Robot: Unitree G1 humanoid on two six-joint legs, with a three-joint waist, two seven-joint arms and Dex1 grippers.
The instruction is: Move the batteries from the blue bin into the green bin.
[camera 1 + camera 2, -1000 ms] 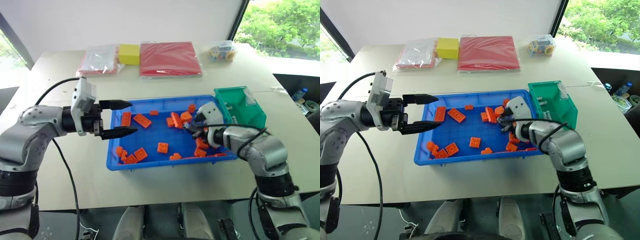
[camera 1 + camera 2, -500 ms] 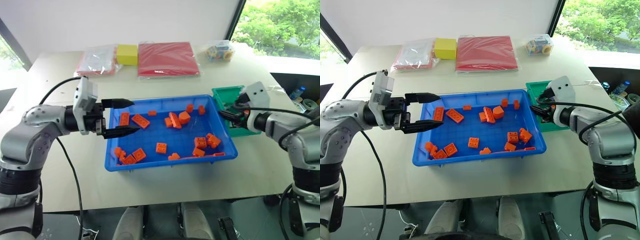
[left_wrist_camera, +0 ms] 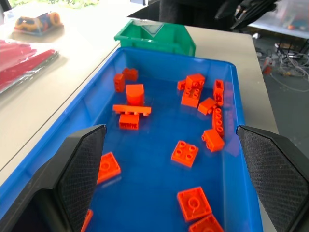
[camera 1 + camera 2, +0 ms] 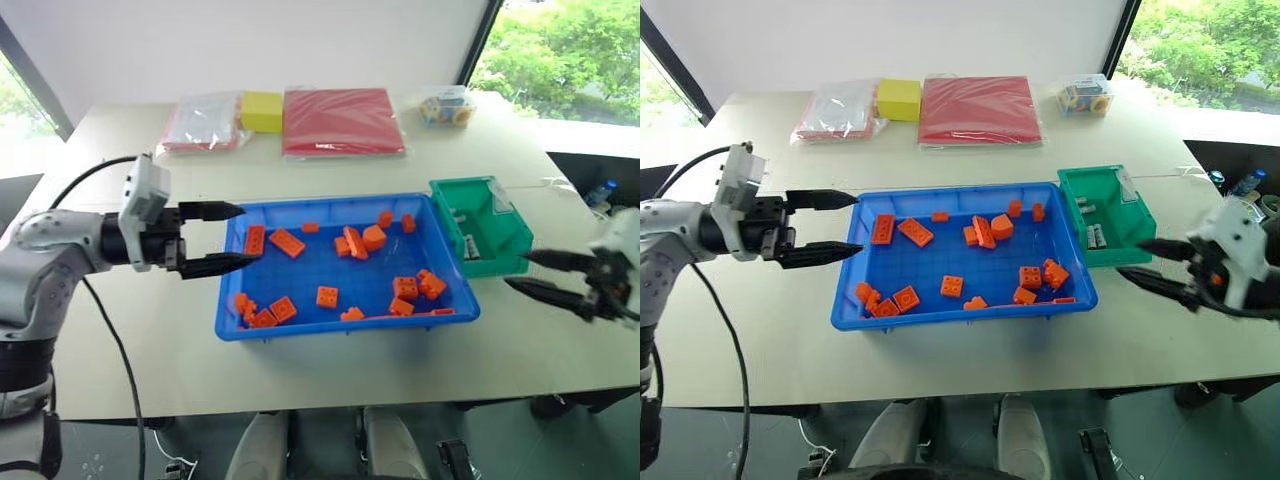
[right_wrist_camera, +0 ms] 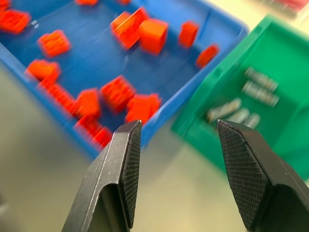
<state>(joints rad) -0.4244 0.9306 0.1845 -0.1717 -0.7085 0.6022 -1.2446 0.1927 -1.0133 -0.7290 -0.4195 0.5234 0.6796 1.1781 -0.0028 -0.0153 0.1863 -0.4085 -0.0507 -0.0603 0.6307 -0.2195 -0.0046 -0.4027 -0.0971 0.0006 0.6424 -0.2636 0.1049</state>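
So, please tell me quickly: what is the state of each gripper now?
Left gripper: jaws open, holding nothing, at the left end of the shallow blue plastic bin.
Right gripper: jaws open, holding nothing, beside the small green plastic bin.

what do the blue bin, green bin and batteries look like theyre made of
Blue bin: likely moulded plastic, glossy, with a rolled rim. Green bin: probably plastic too, with thin sloped walls in a uniform colour. Batteries: silvery-white cylinders, seemingly metal-cased; too small to be sure.

Silver-grey arms showing black cabling; left gripper (image 4: pixel 222 238) and right gripper (image 4: pixel 1148 265) wearing white wrist blocks, textured black fingers (image 5: pixel 125 159).
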